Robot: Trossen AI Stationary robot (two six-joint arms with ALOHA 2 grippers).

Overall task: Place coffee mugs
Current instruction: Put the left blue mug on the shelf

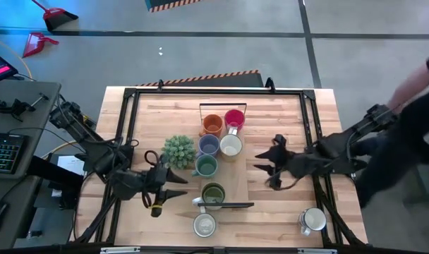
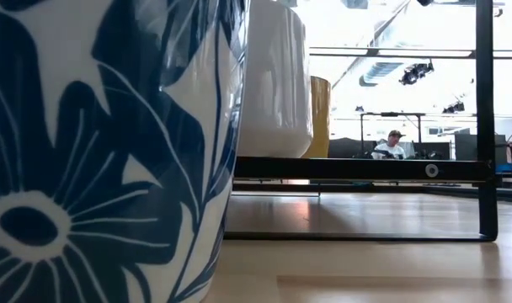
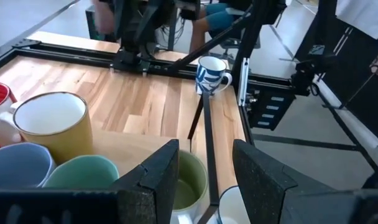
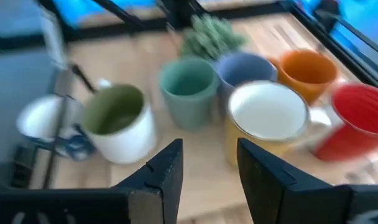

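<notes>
Several coffee mugs stand upright on their bases in a cluster mid-table: orange (image 1: 212, 125), pink-red (image 1: 233, 118), lavender-blue (image 1: 209, 144), a yellow one with a white inside (image 1: 231, 145), teal-green (image 1: 205, 166) and olive-green (image 1: 213, 193). Two white mugs with blue flowers stand apart, one at the near edge (image 1: 204, 224), one at the near right (image 1: 313, 220). My left gripper (image 1: 179, 185) hovers left of the olive-green mug, open and empty (image 3: 204, 168). My right gripper (image 1: 262, 162) hovers right of the cluster, open and empty (image 4: 209, 165).
A spiky green potted plant (image 1: 178, 150) stands left of the lavender-blue mug. A thin black wire frame (image 1: 223, 104) stands around the cluster, with a bar (image 1: 232, 205) near the olive-green mug. Black rails (image 1: 130, 134) border the table. A person sits in the room behind (image 2: 395, 145).
</notes>
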